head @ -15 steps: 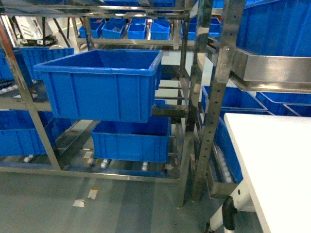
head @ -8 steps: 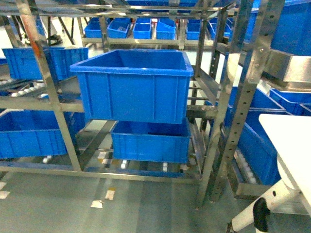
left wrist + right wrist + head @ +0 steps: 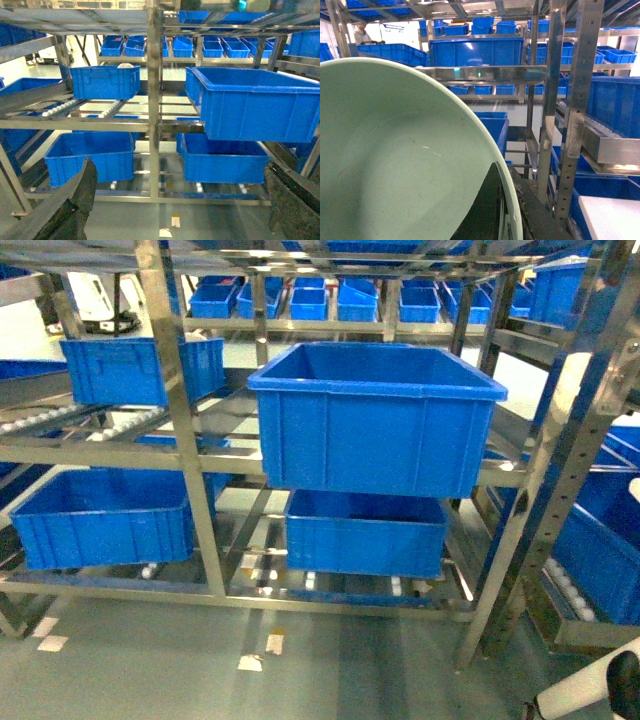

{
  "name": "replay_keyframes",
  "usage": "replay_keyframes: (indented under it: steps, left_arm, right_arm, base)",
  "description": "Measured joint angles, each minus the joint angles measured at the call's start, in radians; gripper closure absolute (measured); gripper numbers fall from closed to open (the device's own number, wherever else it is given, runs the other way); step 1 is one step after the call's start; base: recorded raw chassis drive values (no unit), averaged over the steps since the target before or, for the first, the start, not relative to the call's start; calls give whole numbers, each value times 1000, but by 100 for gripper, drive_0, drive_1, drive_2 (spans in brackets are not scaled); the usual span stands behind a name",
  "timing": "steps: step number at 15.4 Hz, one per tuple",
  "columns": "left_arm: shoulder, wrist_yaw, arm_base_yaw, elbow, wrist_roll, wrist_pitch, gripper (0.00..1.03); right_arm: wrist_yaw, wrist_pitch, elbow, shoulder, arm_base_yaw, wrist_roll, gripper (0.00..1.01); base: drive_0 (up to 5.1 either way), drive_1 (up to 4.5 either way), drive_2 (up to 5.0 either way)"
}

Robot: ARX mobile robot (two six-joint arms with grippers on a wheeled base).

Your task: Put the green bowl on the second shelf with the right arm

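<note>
Green bowl (image 3: 405,165) pinched at rim by right gripper (image 3: 507,210), filling 9 o'clock of wrist view. Left gripper (image 3: 175,200) jaws wide, empty. Risk: bowl slipping from the thin rim grip, or striking rack upright (image 3: 580,100) at 3 o'clock.

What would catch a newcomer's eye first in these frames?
The pale mint-green glossy bowl fills most of the right wrist view, with a black finger of the right end effector clamped over its rim. In the head view, a big blue plastic crate sits at centre on the shiny stainless-steel rack, with another blue crate on the level below it.
</note>
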Motion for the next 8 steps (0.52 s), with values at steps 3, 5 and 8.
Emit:
replay_keyframes:
  steps: [3, 5, 8]
  left_arm:
    - [0, 0, 0, 0, 0, 1, 5]
    - [0, 0, 0, 0, 0, 1, 5]
    - [0, 0, 0, 0, 0, 2, 5]
  right_arm:
    - [0, 2, 0, 0, 0, 0, 99]
    - [-2, 3, 0, -2, 0, 0, 99]
    - [-2, 4, 0, 0, 0, 0, 99]
  base:
    - [-490, 242, 242]
    - [-490, 242, 242]
    - [-490, 242, 242]
